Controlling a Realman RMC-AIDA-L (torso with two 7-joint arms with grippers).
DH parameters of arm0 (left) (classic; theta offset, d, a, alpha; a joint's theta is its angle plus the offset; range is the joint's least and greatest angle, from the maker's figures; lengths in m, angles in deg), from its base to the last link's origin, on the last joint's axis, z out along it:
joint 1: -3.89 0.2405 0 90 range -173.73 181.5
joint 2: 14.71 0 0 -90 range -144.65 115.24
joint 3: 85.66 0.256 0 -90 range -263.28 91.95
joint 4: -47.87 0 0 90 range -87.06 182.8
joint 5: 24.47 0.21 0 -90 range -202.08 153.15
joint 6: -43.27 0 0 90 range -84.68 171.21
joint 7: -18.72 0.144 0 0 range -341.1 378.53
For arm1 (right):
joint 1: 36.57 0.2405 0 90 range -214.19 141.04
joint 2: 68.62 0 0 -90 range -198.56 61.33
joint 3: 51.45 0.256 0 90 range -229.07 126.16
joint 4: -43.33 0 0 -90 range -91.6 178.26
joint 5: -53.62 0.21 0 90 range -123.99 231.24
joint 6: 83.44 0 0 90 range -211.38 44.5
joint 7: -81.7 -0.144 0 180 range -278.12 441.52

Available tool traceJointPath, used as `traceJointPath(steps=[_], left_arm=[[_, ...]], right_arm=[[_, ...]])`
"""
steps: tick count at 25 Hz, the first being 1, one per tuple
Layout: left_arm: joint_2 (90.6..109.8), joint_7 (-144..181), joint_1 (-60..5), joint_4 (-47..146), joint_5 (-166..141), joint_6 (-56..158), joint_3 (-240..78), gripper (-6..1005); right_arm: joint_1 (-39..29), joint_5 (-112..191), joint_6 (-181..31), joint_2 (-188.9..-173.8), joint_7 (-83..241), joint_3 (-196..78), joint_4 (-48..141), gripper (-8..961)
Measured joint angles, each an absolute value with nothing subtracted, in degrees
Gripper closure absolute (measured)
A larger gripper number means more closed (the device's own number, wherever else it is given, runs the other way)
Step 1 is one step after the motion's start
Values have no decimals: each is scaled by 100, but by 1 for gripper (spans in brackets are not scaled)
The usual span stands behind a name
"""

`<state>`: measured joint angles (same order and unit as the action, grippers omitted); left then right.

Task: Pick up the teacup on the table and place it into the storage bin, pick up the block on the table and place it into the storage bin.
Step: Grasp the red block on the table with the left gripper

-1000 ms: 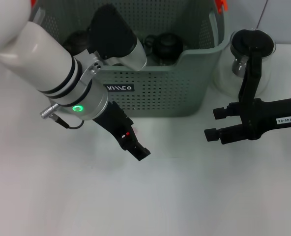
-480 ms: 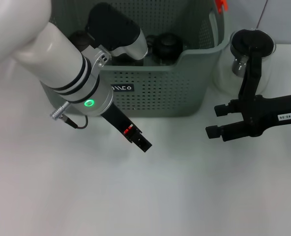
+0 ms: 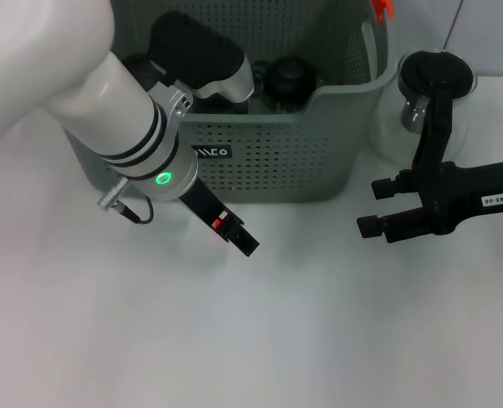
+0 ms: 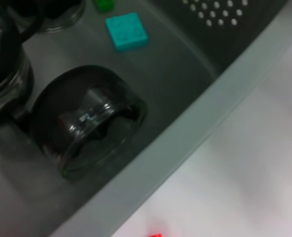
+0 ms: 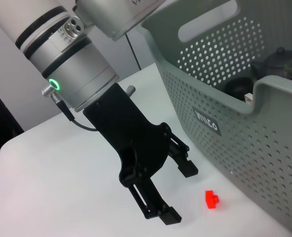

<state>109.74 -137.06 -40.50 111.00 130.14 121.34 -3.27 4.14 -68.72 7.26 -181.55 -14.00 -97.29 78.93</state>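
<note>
Left gripper released, edged nearer storage bin above red block, right gripper released, unmoved.

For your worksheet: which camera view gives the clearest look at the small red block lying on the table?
The right wrist view: the red block lies in full sight on the table, between the left gripper and the storage bin. The head view shows a red speck half hidden by that gripper; the left wrist view catches only a sliver.

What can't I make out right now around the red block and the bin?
Head view: red block mostly hidden under the left gripper.
Left wrist view: that block cut off by the edge.
Head view: storage bin contents largely hidden behind the left arm.
Right wrist view: parked right gripper not shown.
</note>
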Motion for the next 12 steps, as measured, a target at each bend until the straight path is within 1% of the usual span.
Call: traceJointPath(steps=[12], left_arm=[[10976, -14007, -4145, 10986, 13154, 12062, -254, 133]], right_arm=[[477, -6881, 765, -18146, -1384, -9777, 7966, 30]])
